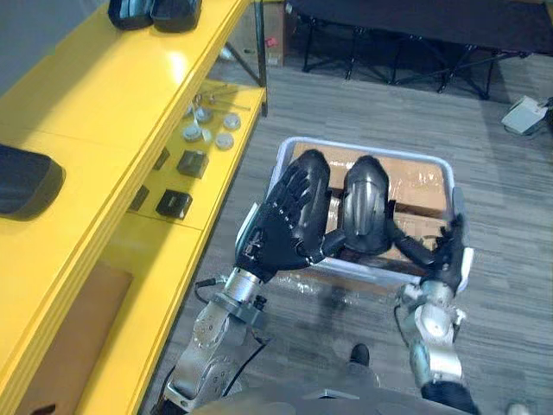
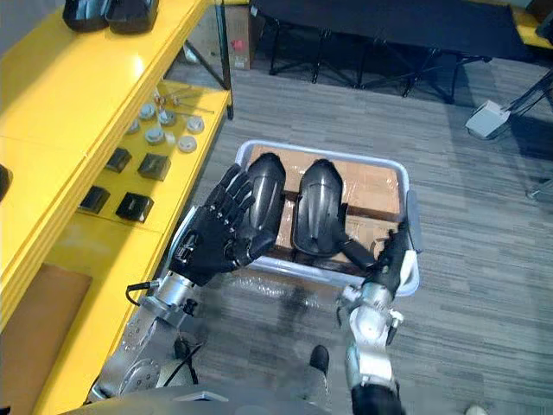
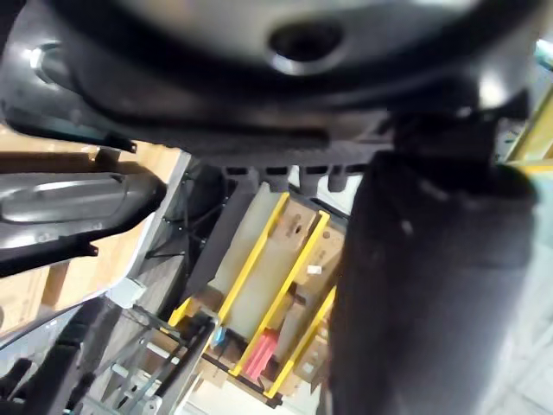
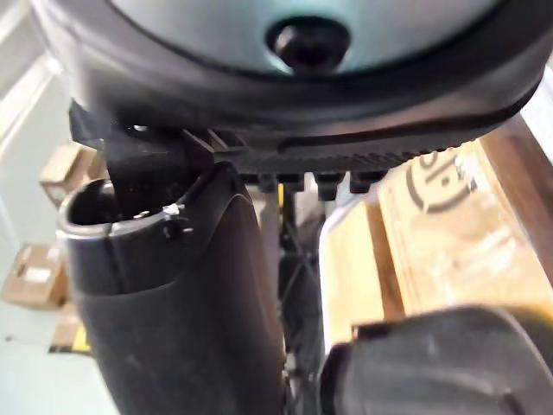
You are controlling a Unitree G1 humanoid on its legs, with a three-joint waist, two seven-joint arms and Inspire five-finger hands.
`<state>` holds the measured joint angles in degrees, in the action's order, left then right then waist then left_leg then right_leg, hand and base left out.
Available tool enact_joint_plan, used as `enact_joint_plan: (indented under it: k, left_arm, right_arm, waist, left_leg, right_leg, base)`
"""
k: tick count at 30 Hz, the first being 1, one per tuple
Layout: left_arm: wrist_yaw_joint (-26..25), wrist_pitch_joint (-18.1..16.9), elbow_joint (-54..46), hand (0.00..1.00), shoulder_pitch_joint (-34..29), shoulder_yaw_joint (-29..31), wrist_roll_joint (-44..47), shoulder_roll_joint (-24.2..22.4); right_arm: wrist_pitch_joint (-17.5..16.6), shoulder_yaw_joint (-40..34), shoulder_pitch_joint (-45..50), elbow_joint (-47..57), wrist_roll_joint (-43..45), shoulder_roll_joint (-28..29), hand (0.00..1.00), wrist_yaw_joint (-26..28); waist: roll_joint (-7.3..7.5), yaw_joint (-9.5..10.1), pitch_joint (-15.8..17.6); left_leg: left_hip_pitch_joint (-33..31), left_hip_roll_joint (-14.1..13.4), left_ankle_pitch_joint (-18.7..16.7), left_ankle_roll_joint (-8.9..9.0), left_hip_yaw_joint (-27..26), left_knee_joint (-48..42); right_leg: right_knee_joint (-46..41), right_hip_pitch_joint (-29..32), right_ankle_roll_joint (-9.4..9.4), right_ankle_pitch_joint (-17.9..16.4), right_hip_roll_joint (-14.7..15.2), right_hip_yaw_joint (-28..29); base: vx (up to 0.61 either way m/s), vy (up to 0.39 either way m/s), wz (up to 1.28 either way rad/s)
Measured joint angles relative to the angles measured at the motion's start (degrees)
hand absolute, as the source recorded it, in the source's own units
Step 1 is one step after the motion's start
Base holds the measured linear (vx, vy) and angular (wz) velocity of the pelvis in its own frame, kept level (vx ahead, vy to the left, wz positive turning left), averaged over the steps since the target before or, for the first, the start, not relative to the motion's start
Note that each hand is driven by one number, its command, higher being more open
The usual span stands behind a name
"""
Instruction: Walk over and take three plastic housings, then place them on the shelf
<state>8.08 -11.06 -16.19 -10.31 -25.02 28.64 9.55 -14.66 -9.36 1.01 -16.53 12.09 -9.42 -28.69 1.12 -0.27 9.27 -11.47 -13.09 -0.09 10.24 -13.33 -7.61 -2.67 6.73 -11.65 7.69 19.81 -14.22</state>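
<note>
The robot stands over a pale bin [image 1: 363, 145] on the floor [image 1: 389, 95]. Two black housings lie on the brown boxes in the bin. The left hand [image 1: 285, 226] has its fingers spread at the outer side of the left housing [image 1: 313, 166], so it is not grasping it. Its thumb [image 3: 423, 285] shows big and dark in the left wrist view, next to the hand's own row of fingers. The right hand [image 1: 446, 252] comes in from 4 o'clock. Its fingers are spread to the right of the right housing [image 1: 367, 199], with only the thumb [image 4: 173, 294] close, so it is not grasping either. The two housings sit side by side, just about touching. Neither hand carries one, though the arms are close together. The yellow shelf [image 1: 112, 95] runs along the 9 o'clock side. More black housings [image 1: 155, 10] already lie on its top board at 11 o'clock, and another one [image 1: 26, 180] lies at 9 o'clock. Small round parts [image 1: 207, 130] and black blocks [image 1: 192, 162] lie on the lower board. The next step is probably to take hold of these two in the bin. The shells look smooth and rounded, so they could slip if the hold is loose.
</note>
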Motion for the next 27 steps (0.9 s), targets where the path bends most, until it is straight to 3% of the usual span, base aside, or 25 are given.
enact_joint_plan:
  k: [6,9,16,20,27]
  left_arm:
    - [-2.51,0.14,0.36,1.0,1.35,0.59,0.01,0.16]
    - [-2.48,0.16,0.7,1.0,2.73,-0.3,0.12,0.46]
    - [-1.02,0.2,2.32,1.0,5.9,-1.13,0.29,1.74]
    - [-1.02,0.19,4.49,1.0,7.52,-1.8,0.45,1.74]
    - [-1.09,-0.16,5.35,1.0,7.98,-2.22,0.53,1.74]
  right_arm:
    - [0.58,-3.76,-8.98,-3.44,0.03,-3.26,1.0,-5.28]
    - [2.81,-5.62,-13.91,-6.9,0.25,-8.12,1.0,-3.81]
    - [5.79,-5.7,-23.28,-20.86,2.47,-13.38,1.0,1.89]
    - [5.96,-3.59,-29.74,-27.95,2.83,-19.12,1.0,5.29]
    - [5.91,-0.49,-38.07,-31.77,2.81,-25.0,1.0,7.81]
  waist:
    - [-0.13,1.19,5.7]
    - [-1.5,1.19,8.45]
    - [-1.8,2.22,12.52]
    - [-2.96,3.19,14.55]
    - [-3.49,4.15,16.37]
  left_leg:
    - [-2.52,-0.22,0.87,0.82,5.16,0.58]
    - [-4.04,-0.47,1.36,0.59,6.84,-0.2]
    - [-5.37,-0.47,2.58,0.82,8.71,0.24]
    - [-5.82,-0.39,5.58,0.83,10.43,3.92]
    - [-5.9,-0.29,8.99,0.55,11.6,8.43]
  right_leg:
    - [0.37,2.82,0.33,-1.23,-1.92,-0.91]
    - [0.9,3.06,0.31,-1.23,-2.38,-1.3]
    - [0.88,2.91,0.25,-1.58,-2.49,-3.19]
    - [0.73,3.28,0.23,-1.57,-2.73,-5.33]
    - [-0.3,4.71,0.23,-1.58,-2.8,-6.72]
  base:
    - [-0.06,-0.042,-0.09]
    - [-0.04,-0.048,0.05]
    - [-0.04,-0.012,0.13]
    - [-0.03,-0.032,0.22]
    - [-0.02,-0.026,0.12]
